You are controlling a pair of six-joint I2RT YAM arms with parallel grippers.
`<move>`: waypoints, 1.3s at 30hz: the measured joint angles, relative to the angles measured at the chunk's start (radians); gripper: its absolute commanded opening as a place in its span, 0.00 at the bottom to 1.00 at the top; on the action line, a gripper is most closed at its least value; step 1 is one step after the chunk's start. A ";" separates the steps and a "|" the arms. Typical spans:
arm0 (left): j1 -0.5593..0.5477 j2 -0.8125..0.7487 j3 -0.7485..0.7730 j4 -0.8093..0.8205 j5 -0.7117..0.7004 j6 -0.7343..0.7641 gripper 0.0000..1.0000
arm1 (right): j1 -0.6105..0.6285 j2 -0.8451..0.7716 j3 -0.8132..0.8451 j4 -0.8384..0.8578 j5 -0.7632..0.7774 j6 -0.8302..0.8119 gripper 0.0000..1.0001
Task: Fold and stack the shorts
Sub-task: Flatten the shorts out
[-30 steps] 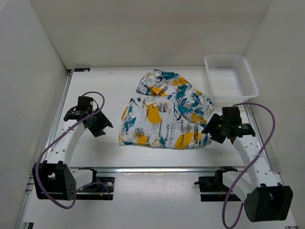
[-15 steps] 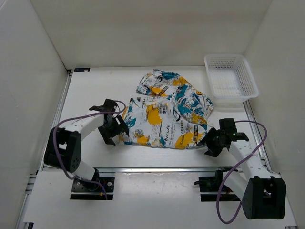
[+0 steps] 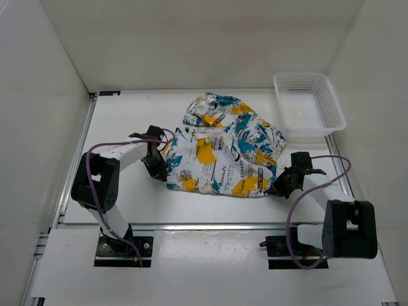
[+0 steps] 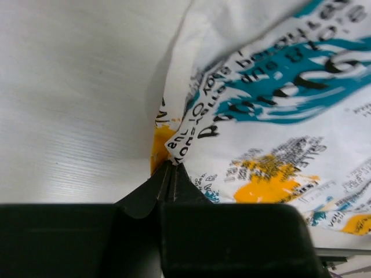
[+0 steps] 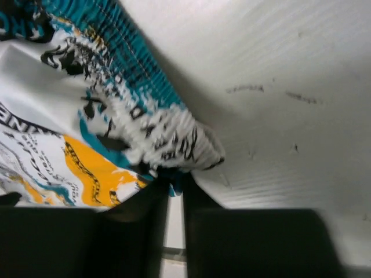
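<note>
The printed shorts [image 3: 213, 167] lie spread out in the middle of the table, and their far part [image 3: 233, 118] is bunched up. My left gripper [image 3: 162, 171] is at the shorts' left edge. In the left wrist view its jaws [image 4: 171, 168] are shut on a fold of the fabric [image 4: 278, 87]. My right gripper [image 3: 273, 189] is at the near right corner. In the right wrist view it [image 5: 175, 182] pinches the gathered teal waistband [image 5: 145, 110], with a thin slit left between the fingers.
A white mesh basket [image 3: 309, 102] stands at the back right, just beyond the right arm. White walls close in the table on the left, back and right. A metal rail [image 3: 204, 225] runs along the near edge.
Both arms have swung inward from the sides to the shorts' two near corners. Both grippers went from open to shut on the fabric, and the left edge has bunched inward.
</note>
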 measured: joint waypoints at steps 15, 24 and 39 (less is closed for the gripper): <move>0.235 0.157 1.086 -0.202 0.079 0.084 0.10 | 0.023 0.520 1.336 -0.123 -0.119 -0.087 0.00; 0.294 -0.410 0.672 -0.129 0.116 0.111 0.10 | 0.089 0.061 0.989 -0.118 -0.146 -0.213 0.00; 0.253 -0.670 -0.232 -0.096 0.095 0.042 0.10 | 0.073 -0.080 0.315 -0.220 -0.078 -0.241 0.48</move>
